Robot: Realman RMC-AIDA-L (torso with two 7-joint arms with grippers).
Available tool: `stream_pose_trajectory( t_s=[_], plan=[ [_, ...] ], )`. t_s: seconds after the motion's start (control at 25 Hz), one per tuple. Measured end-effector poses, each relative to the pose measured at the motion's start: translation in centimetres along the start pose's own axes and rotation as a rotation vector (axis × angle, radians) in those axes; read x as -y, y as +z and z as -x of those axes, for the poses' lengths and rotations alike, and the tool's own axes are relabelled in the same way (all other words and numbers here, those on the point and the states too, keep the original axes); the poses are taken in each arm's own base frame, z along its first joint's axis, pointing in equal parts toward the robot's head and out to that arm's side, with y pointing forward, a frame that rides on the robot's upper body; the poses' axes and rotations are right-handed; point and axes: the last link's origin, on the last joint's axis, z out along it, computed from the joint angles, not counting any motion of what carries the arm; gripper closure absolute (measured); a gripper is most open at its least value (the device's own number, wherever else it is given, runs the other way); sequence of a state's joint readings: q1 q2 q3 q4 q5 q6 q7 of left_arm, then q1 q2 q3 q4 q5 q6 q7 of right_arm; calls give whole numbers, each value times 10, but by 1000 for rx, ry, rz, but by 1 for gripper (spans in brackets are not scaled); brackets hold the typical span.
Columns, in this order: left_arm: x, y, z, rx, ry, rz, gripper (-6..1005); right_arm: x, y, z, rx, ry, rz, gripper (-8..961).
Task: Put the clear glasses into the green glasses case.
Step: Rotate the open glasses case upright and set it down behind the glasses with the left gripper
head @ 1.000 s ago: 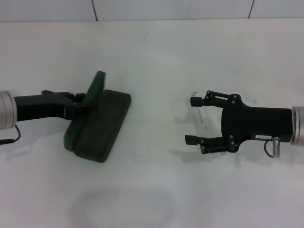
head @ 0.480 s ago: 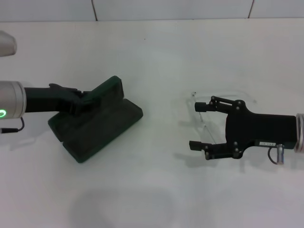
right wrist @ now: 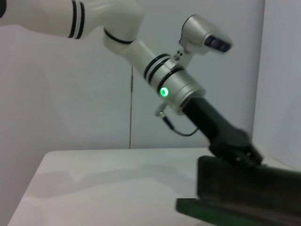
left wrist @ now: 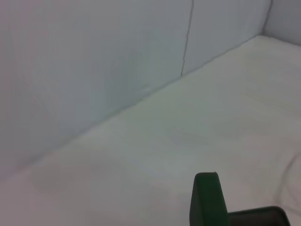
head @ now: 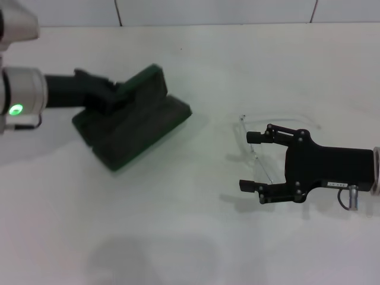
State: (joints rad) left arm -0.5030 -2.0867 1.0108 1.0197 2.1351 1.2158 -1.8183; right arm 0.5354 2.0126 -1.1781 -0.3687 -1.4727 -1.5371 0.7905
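so colours here: the hard rectangular glasses case [head: 135,122] is dark green, with the inner lining looking darker, nearly black-green. The wraparound plastic glasses [head: 261,155] are totally see-through, no tint at all, they almost vanish against the plain white tabletop [head: 190,237]. Both grippers are matte black, the left gripper [head: 113,98] and the right gripper [head: 250,161] alike. The left arm's silver metal cuff [head: 24,98] has a small bright green light glowing on it, and the back wall [head: 214,10] is pale white tile with thin dark seams
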Motion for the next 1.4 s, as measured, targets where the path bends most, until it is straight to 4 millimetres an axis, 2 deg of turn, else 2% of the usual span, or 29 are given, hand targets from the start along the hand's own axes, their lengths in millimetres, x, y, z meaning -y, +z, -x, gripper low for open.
stream_pose_trajectory(
  t_s=[0.24,0.44,0.64,0.92,1.4],
  plan=[
    [-3,25,-26,5,227,-7,778,-1,1,-1,2,5,3,84],
    [-24,57,-43,67,413,68,761,-3,3,-1,5,10,5,84],
    [-41,73,-52,103,511,136,744,-4,4,-1,7,11,6,84],
    [-56,81,-49,133,599,190,719,-7,4,-4,6,10,7,84],
    [-55,80,-48,126,591,181,678,-5,5,-3,6,-1,9,84]
  ],
)
